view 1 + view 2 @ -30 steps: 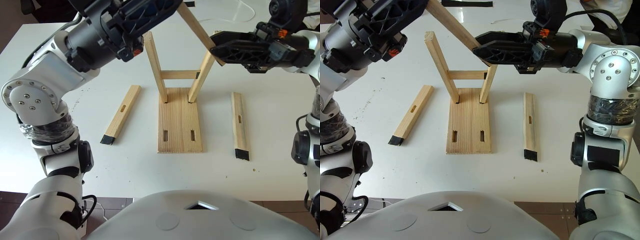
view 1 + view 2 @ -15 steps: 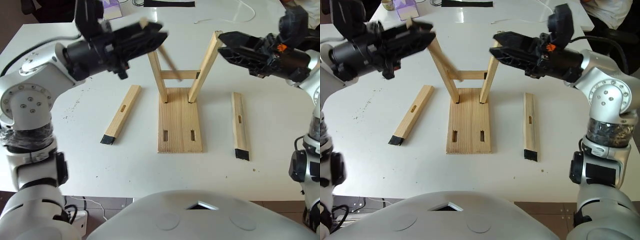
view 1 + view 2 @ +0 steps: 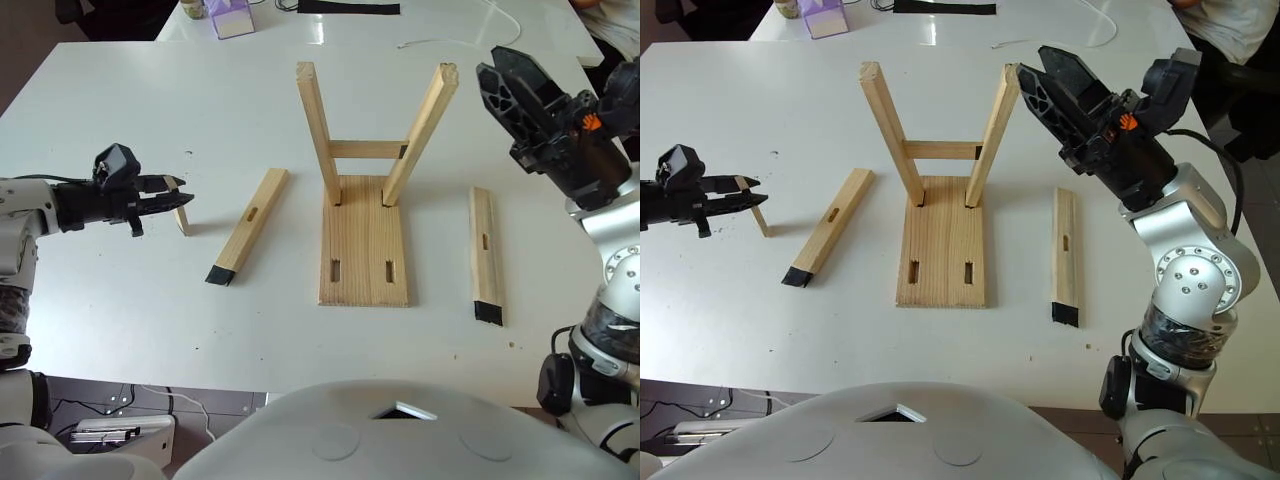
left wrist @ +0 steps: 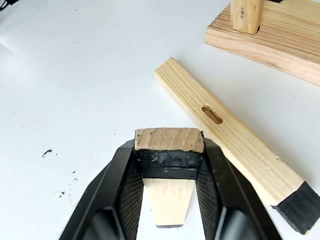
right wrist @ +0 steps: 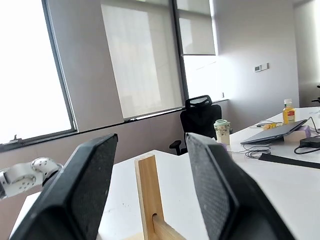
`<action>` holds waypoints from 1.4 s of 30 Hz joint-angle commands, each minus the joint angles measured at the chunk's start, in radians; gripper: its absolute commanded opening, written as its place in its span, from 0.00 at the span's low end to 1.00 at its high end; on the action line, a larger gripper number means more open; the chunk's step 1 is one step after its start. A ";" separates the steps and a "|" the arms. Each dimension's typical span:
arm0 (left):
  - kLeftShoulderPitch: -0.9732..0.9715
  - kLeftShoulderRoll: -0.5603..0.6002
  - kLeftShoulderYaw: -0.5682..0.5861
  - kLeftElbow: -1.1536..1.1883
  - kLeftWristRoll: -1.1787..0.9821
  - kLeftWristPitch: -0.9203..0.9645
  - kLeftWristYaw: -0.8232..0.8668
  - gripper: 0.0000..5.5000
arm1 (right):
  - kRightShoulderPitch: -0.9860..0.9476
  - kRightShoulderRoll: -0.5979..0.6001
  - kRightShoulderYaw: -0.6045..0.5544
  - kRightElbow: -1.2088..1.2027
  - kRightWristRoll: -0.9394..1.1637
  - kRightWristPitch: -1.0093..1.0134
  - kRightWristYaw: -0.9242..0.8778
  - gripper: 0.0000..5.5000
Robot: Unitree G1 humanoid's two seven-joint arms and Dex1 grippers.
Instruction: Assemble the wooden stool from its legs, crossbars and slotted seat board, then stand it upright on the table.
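The slotted seat board [image 3: 363, 262] lies flat mid-table. Two legs [image 3: 318, 130] [image 3: 420, 135] stand in its far slots, joined by a crossbar [image 3: 365, 150]. One loose leg [image 3: 248, 225] lies left of the board, another [image 3: 484, 250] lies right of it. My left gripper [image 3: 176, 192] is low over the table at the far left, shut on a short crossbar [image 4: 169, 142] whose free end [image 3: 183, 218] points down to the tabletop. My right gripper [image 3: 1038, 65] hangs open just right of the right standing leg's top [image 5: 147, 200], not touching it.
A purple box [image 3: 232, 18], a black strip [image 3: 350, 6] and a white cable [image 3: 450, 42] lie on the far table. Two near slots [image 3: 361, 270] in the seat board are unfilled. Bare tabletop [image 3: 120, 290] spreads at the front left.
My left arm swung from above the stool out to the far left and down, carrying the crossbar. My right gripper let go of the right leg's top and drew back, open.
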 commanded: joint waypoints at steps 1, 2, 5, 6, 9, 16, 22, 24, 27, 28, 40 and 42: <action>0.079 -0.037 0.032 -0.154 -0.050 0.066 -0.001 0.24 | 0.000 -0.005 0.023 0.009 0.013 -0.007 -0.020 0.46; 0.111 -0.050 0.037 -0.218 -0.074 0.093 0.007 0.24 | -0.006 -0.005 0.029 0.014 0.013 -0.010 -0.022 0.46; 0.180 -0.087 0.055 -0.394 -0.146 0.176 0.039 0.24 | -0.025 -0.008 0.046 0.033 0.014 -0.016 -0.024 0.46; 0.193 -0.100 0.055 -0.440 -0.164 0.196 0.052 0.24 | -0.031 -0.008 0.051 0.038 0.015 -0.016 -0.024 0.46; 0.155 -0.141 0.050 -0.462 -0.156 0.214 0.091 0.24 | -0.049 -0.015 0.063 0.062 0.016 -0.016 -0.018 0.46; -0.073 -0.212 0.047 -0.308 -0.095 0.145 0.129 0.24 | -0.079 -0.043 0.098 0.124 -0.010 -0.014 0.015 0.46; -0.036 -0.258 0.059 -0.265 -0.066 0.106 0.153 0.24 | -0.119 -0.058 0.126 0.178 -0.036 -0.014 0.043 0.46; 0.012 -0.268 0.084 -0.304 -0.080 0.115 0.170 0.24 | -0.124 -0.064 0.122 0.189 -0.036 -0.012 0.048 0.46; 0.057 -0.282 0.128 -0.351 -0.103 0.139 0.208 0.24 | -0.129 -0.070 0.123 0.198 -0.037 -0.010 0.052 0.46; 0.066 -0.284 0.139 -0.364 -0.109 0.147 0.217 0.24 | -0.130 -0.071 0.124 0.200 -0.038 -0.009 0.051 0.46; 0.154 -0.309 0.135 -0.431 -0.121 0.190 0.224 0.24 | -0.146 -0.076 0.144 0.227 -0.049 -0.004 0.062 0.46; 0.161 -0.307 0.136 -0.428 -0.115 0.185 0.221 0.24 | -0.133 -0.076 0.143 0.218 -0.044 0.000 0.060 0.46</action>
